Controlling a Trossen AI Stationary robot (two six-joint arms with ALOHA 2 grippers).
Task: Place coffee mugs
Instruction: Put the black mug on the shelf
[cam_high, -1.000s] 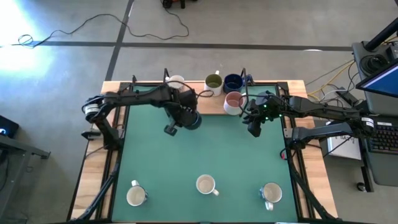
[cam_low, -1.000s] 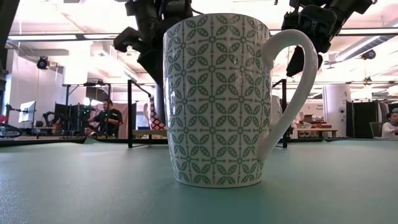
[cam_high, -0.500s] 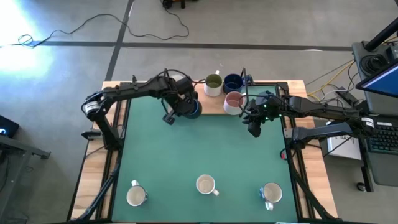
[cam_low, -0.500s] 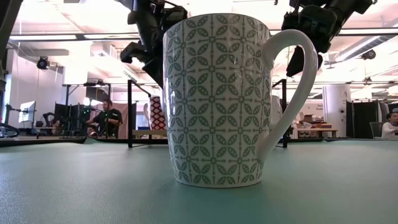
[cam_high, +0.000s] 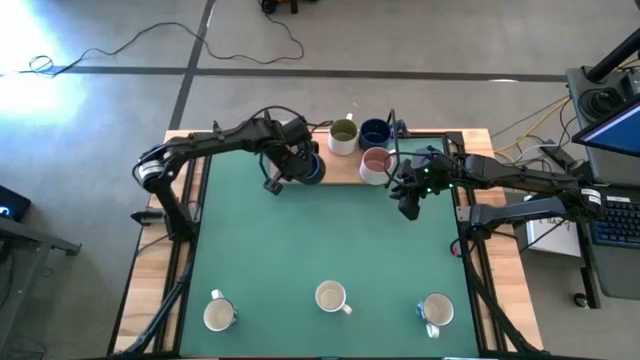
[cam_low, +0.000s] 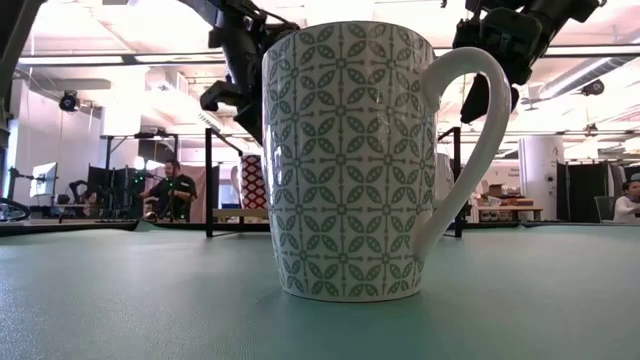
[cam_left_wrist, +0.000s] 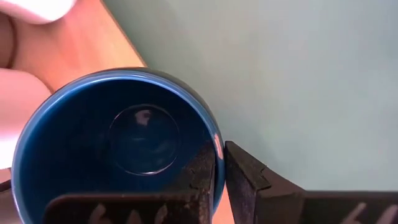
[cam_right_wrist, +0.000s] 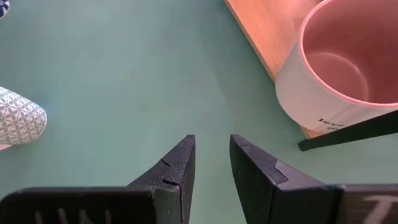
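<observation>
Your left gripper (cam_left_wrist: 219, 171) pinched the rim of the dark blue mug (cam_high: 309, 168), held beside the wooden shelf (cam_high: 338, 170). Your right gripper (cam_right_wrist: 211, 163) hung spread near the pink-lined mug (cam_right_wrist: 339, 62). A one-wall pinch risked the mug tilting and slipping.

Dark blue mugs: two, one (cam_high: 309, 168) at the mat's far edge, one (cam_high: 374, 131) on the wooden strip.
Olive-green-inside mug (cam_high: 343, 134): one.
Pink-inside mug (cam_high: 375, 164): one.
White or cream mugs: three in the near row (cam_high: 218, 315) (cam_high: 331, 297) (cam_high: 436, 311); the middle one bears a green leaf pattern.
Robot arms: two.
</observation>
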